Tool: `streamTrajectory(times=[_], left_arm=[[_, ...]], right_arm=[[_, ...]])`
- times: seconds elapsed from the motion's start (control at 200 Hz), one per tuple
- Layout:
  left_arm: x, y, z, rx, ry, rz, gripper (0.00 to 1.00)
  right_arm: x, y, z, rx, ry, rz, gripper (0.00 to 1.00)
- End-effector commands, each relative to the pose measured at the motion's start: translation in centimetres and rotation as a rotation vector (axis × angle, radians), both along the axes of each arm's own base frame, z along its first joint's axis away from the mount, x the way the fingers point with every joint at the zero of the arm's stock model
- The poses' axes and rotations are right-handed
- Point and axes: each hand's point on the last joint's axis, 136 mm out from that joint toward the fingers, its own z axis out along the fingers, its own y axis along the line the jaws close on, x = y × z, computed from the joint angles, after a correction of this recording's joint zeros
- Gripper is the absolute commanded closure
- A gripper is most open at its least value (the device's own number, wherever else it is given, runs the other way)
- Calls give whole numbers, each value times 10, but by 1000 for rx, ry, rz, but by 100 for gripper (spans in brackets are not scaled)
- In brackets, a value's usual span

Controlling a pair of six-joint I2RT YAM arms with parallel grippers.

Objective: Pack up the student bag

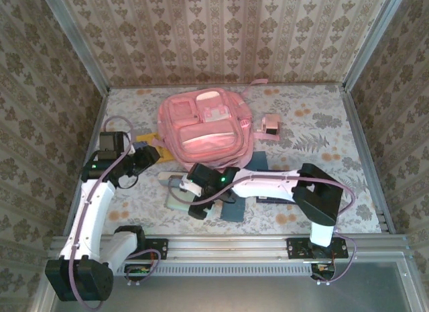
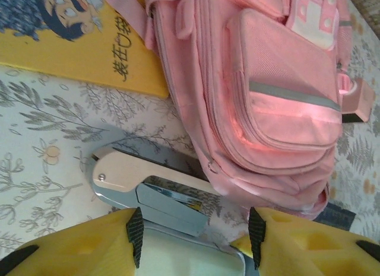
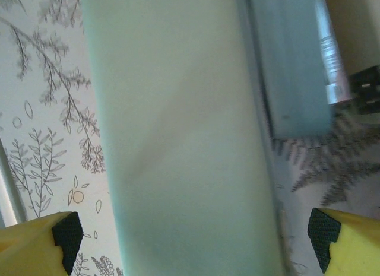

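Note:
The student bag [image 1: 204, 127] is a large pink backpack lying flat at the back middle of the table, its front pockets [image 2: 285, 104] facing up. My left gripper [image 1: 146, 158] sits at the bag's lower left corner. In its wrist view the left gripper [image 2: 196, 237] is open above a cream and blue-grey stapler [image 2: 148, 187] and the end of a pale green case [image 2: 190, 252]. My right gripper [image 1: 185, 184] hovers over that pale green case [image 3: 178, 139]. It is open wide, a pad [image 3: 68, 240] on each side and neither touching the case.
A yellow book [image 2: 77, 44] lies partly under the bag's left side. A small pink box [image 1: 271, 124] stands right of the bag. A dark blue book [image 1: 234, 211] and a dark flat item [image 1: 275, 199] lie under the right arm, near the front rail [image 1: 228, 243].

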Motion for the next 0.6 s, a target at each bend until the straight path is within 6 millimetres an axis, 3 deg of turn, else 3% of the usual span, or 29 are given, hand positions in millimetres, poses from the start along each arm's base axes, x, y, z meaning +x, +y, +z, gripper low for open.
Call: streamTrajectory(times=[0.0,0.12,0.365,0.59], left_arm=[[-1,-7,-1,-61,6,-14,48],[0,-8,1,-70,-3,-17,48],[-1,-11,-5,-92,11,-9,48],[1,-6,-3,-72,20,13,48]], right_arm=[[9,-11,-13,-96,-53,-11,0],[14,-18,-27,-136,-94,-12,0],[6,-22,-53,-184,-71,10,1],[-2,-18,-39,-119,-62,37,21]])
